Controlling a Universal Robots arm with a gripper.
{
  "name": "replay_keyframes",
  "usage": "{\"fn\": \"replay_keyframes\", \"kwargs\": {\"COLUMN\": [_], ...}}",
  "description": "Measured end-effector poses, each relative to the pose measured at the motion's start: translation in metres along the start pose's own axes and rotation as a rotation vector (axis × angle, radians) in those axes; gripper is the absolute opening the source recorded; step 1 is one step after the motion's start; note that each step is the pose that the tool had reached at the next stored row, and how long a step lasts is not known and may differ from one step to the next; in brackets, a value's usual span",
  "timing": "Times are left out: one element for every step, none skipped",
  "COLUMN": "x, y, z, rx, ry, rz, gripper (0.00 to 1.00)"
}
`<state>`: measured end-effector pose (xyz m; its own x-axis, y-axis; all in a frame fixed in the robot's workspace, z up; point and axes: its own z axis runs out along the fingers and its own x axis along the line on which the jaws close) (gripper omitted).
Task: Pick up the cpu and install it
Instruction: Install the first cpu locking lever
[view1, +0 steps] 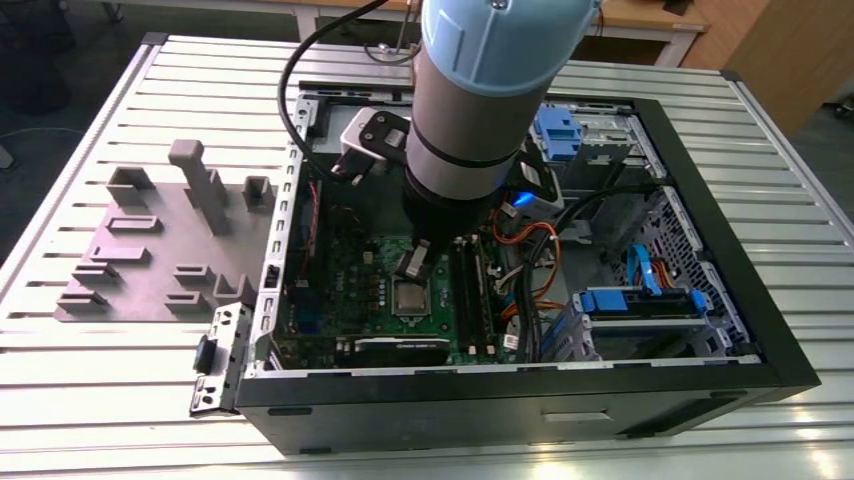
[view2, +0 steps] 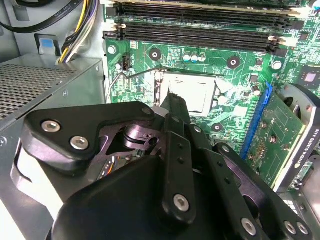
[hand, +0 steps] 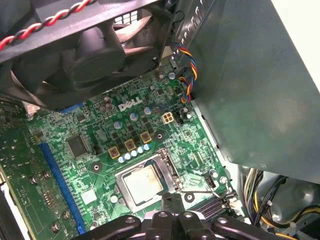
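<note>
The cpu (hand: 142, 182) is a small silver square lying flat in the motherboard socket, with a brownish smear on its top. It also shows in the second wrist view (view2: 194, 95) and, small, in the exterior view (view1: 407, 297). My gripper (hand: 172, 199) hangs just above the socket's edge beside the cpu, fingers together with nothing between them. In the second wrist view the gripper (view2: 174, 102) has its black tips at the socket's rim. In the exterior view the gripper (view1: 414, 262) sits low inside the open computer case (view1: 747, 330).
The green motherboard (hand: 100, 145) carries memory slots (view2: 200, 35), a blue slot (hand: 60, 185) and a thin socket lever (view2: 127, 75). A fan with red-black wires (hand: 95, 55), a grey metal box (view2: 45, 85), cable bundles (view1: 534, 260) and a graphics card (view2: 295, 130) crowd around. A grey fixture plate (view1: 160, 250) lies outside the case.
</note>
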<state>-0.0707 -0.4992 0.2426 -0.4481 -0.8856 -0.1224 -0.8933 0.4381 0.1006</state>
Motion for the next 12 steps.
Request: {"fn": "replay_keyframes", "kwargs": {"x": [0.0000, 0.0000, 0.0000, 0.0000, 0.0000, 0.0000, 0.0000, 0.0000, 0.0000, 0.0000, -0.0001, -0.0007], "y": [0.0000, 0.0000, 0.0000, 0.0000, 0.0000, 0.0000, 0.0000, 0.0000, 0.0000, 0.0000, -0.0001, -0.0010], "z": [0.0000, 0.0000, 0.0000, 0.0000, 0.0000, 0.0000, 0.0000, 0.0001, 0.0001, 0.0001, 0.0002, 0.0002], "rx": [0.0000, 0.0000, 0.0000, 0.0000, 0.0000, 0.0000, 0.0000, 0.0000, 0.0000, 0.0000, 0.0000, 0.0000], "ry": [0.0000, 0.0000, 0.0000, 0.0001, 0.0001, 0.0000, 0.0001, 0.0000, 0.0000, 0.0000, -0.0001, -0.0002], "rz": [0.000, 0.000, 0.000, 0.000, 0.000, 0.000, 0.000, 0.000, 0.000, 0.000, 0.000, 0.000], "gripper": [0.11, 0.11, 0.11, 0.11, 0.11, 0.11, 0.11, 0.11, 0.11, 0.11, 0.11, 0.11]}}
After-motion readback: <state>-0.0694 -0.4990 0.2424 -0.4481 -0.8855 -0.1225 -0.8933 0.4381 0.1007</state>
